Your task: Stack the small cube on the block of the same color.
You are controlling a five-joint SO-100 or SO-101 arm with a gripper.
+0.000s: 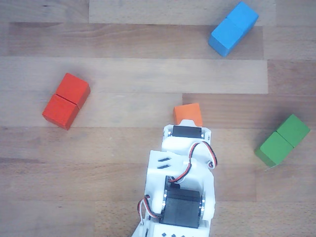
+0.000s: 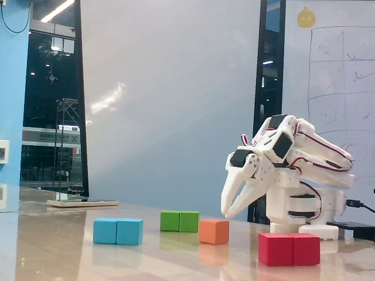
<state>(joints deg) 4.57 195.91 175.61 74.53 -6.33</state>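
In the fixed view the white arm sits folded at the right of the frame with its gripper [image 2: 227, 213] pointing down and left, its two fingers closed and holding nothing, the tips hanging just above and to the right of the small cube [image 2: 213, 231], which rests on the glossy table [image 2: 70, 252] at lower centre. In the other view that orange cube [image 1: 188, 115] lies near the middle of the frame, partly hidden under the arm's front end. Around it in that view lie the red block [image 1: 65, 100] at left, the blue block [image 1: 233, 28] at upper right and the green block [image 1: 282, 139] at right, each well apart from the cube.
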